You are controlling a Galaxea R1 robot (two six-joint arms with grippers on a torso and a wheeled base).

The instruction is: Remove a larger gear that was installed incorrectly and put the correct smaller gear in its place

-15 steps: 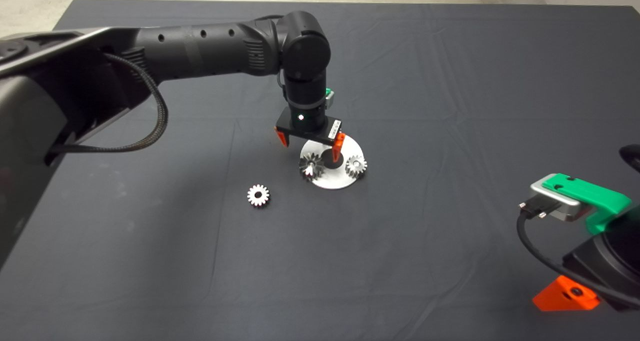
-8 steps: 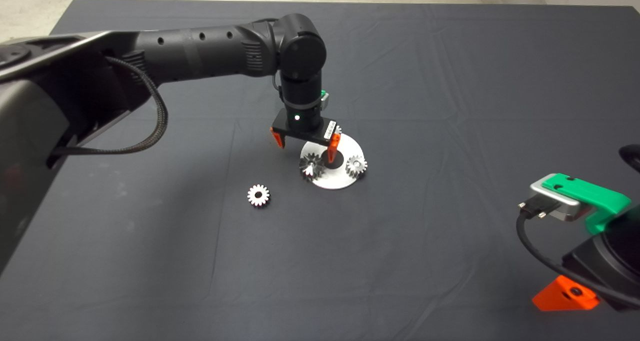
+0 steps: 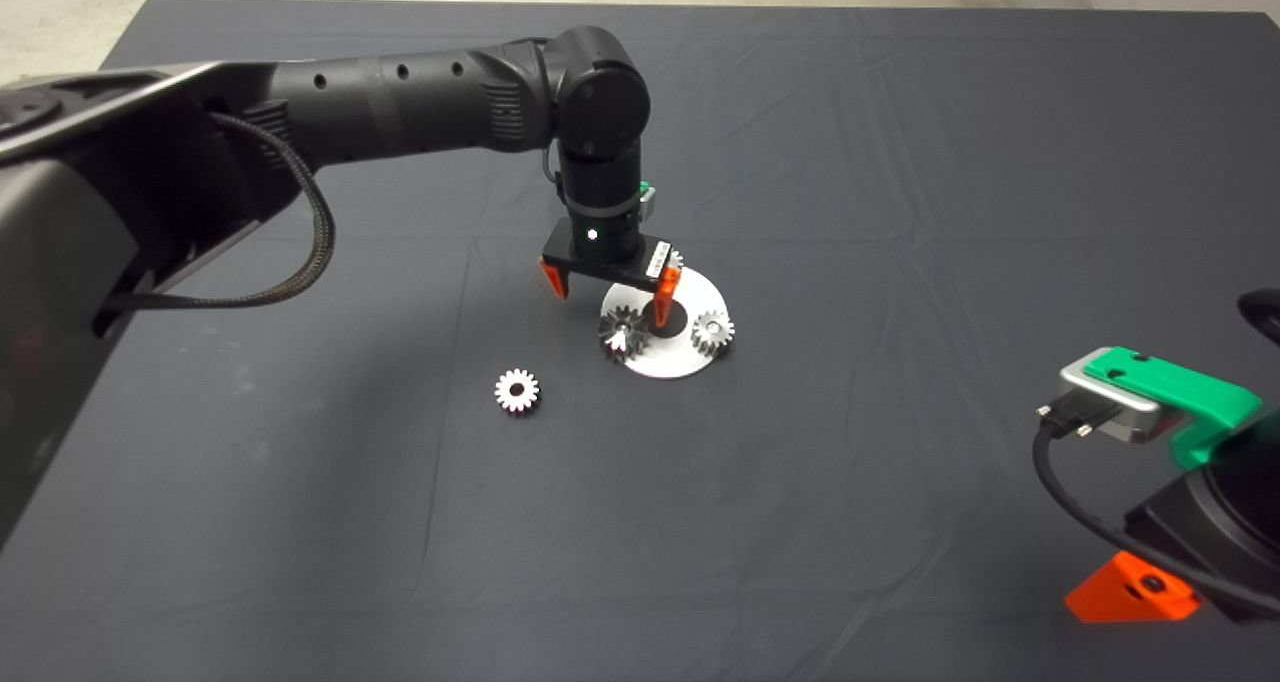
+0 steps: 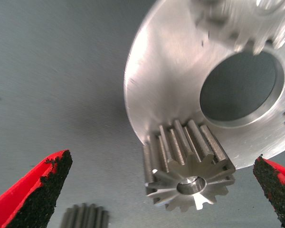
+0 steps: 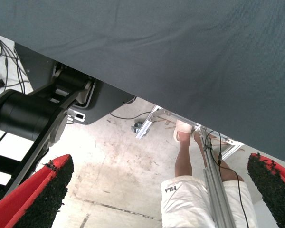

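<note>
The table is covered by a dark matt cloth mat (image 3: 900, 212), creased and finely woven, on which a brushed-metal disc (image 4: 166, 80) with fine circular machining marks and a dull sheen is laid. The larger gear (image 4: 190, 173) is seen as machined steel with ridged, darker tooth flanks and a brighter face, while the smaller gear (image 3: 517, 391) is seen as bright, smooth silver metal. The fingers (image 4: 35, 194) of the left gripper (image 3: 606, 287) are made of glossy red plastic faced with rough, gritty black pads, as are those (image 5: 38, 197) of the right gripper (image 5: 156, 199).
</note>
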